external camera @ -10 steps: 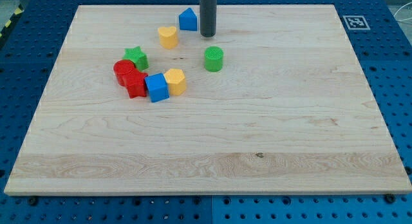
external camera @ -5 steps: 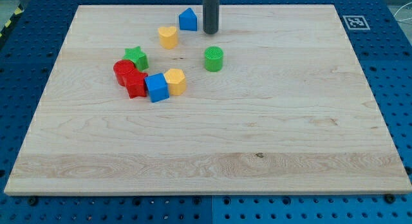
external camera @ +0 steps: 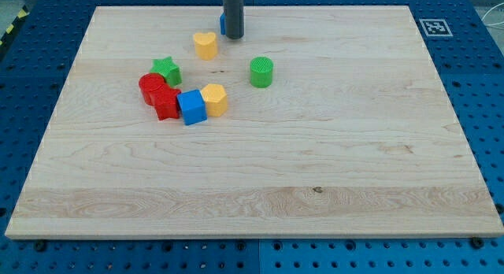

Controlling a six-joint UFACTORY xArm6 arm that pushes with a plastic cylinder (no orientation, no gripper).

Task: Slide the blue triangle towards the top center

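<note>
My tip (external camera: 233,36) stands near the top center of the wooden bench (external camera: 315,148), set right in front of the blue triangle (external camera: 222,22), so that only a thin blue sliver shows at the rod's left edge; whether the two touch cannot be told. There are no jaws on this arm, just the straight dark rod, so nothing is grasped. Just below and left of the tip sits the yellow heart (external camera: 205,45), apart from it. The green cylinder (external camera: 261,72) stands alone a little right of center in the upper part of the frame. In the upper left, a cluster packs close together: the green star (external camera: 166,70), the red cylinder (external camera: 152,87), a second red block (external camera: 166,103) of unclear shape, the blue cube (external camera: 191,107) and the yellow hexagon (external camera: 214,99), the last two touching. A black-and-white fiducial tag (external camera: 432,27) marks the bench's upper right corner; it carries no readable writing.
</note>
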